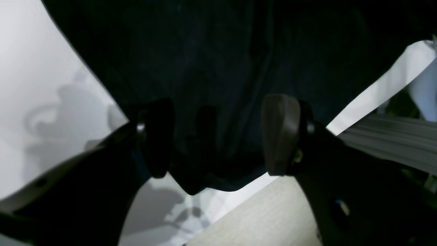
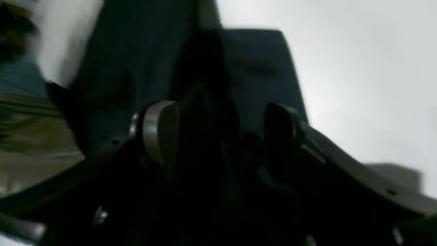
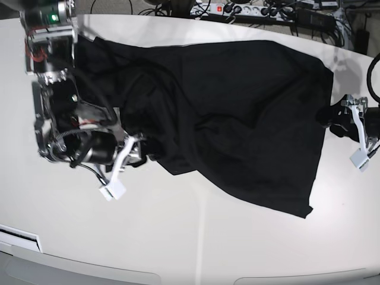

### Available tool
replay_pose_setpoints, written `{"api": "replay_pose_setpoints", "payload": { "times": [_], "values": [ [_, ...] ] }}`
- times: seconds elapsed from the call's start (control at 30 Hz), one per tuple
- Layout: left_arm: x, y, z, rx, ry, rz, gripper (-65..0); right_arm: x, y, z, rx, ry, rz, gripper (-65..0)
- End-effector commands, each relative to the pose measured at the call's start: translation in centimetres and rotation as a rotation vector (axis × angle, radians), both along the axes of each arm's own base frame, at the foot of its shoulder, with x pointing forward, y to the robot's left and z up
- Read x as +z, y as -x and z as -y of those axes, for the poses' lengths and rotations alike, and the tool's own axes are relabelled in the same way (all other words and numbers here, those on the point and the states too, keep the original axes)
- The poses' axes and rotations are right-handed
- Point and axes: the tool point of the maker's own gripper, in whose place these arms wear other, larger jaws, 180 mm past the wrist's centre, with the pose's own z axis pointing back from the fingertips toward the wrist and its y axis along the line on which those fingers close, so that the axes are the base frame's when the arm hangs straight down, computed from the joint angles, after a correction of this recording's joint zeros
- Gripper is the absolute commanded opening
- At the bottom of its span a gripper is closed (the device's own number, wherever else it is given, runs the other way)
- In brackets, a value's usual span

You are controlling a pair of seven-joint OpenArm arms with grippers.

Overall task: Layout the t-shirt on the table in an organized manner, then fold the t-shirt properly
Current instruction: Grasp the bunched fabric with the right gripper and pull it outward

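The black t-shirt [image 3: 237,107] lies spread but wrinkled across the off-white table [image 3: 196,237], running from the far left to the right. My right gripper [image 3: 142,151] is at the shirt's near-left edge. In the right wrist view, which is blurred, its fingers [image 2: 160,133] stand apart with bunched black cloth [image 2: 259,68] between them. My left gripper [image 3: 326,116] is at the shirt's right edge. In the left wrist view it [image 1: 218,136] is open, its fingers [image 1: 280,133] straddling a corner of the shirt [image 1: 218,51] on the table [image 1: 34,68].
A power strip and cables [image 3: 249,10] lie along the table's far edge. The right arm's body [image 3: 56,89] stands at the far left over the shirt's end. The curved front table edge [image 3: 178,278] is near. Beige floor [image 1: 266,212] shows past the table edge.
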Motion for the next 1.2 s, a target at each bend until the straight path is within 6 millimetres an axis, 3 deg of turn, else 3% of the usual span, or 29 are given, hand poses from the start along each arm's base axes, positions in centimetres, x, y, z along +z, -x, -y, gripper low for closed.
{"api": "replay_pose_setpoints", "payload": {
  "times": [0.0,0.13,0.27,0.5,0.6,0.63,0.83,0.97,1.1,1.17],
  "values": [
    [1.6,-1.1,-0.5,0.006,0.000,0.049,-24.3,0.4,-1.1,0.5,-0.013,-0.011,0.008,-24.4],
    [1.7,-1.1,-0.5,0.006,0.002,0.049,-24.3,-1.6,-1.9,0.6,-0.051,-0.040,-0.087,-24.4],
    [1.7,-1.1,-0.5,0.007,0.002,0.049,-24.3,-3.1,-1.4,0.4,-0.065,-0.056,-0.148,-27.3],
    [1.7,-1.1,-0.5,0.006,0.004,0.049,-24.3,-3.3,-0.8,-1.8,-0.047,-0.086,-0.163,-43.1],
    [1.7,-1.1,-0.5,0.005,0.003,0.047,-24.3,-2.8,-1.6,-1.4,-0.067,-0.095,-0.136,-61.9],
    [1.7,-1.1,-0.5,0.006,0.004,0.047,-24.3,-2.4,-2.2,-1.3,-0.072,-0.097,-0.120,-65.0],
    [1.6,-1.1,-0.5,0.006,0.002,0.046,-24.3,1.6,-5.8,1.2,-0.073,-0.036,0.023,-65.0],
    [1.5,-0.8,-0.6,0.000,-0.006,0.031,-24.3,0.5,-5.5,2.5,-0.059,0.069,0.034,-65.0],
    [1.5,-0.8,-0.5,0.001,-0.002,0.032,-24.3,-1.5,-4.9,3.1,-0.126,0.095,0.049,-34.2],
    [1.5,-0.8,-0.5,0.000,-0.003,0.032,-24.3,-2.9,-4.6,4.0,-0.174,0.143,0.036,-33.3]
  ]
}}
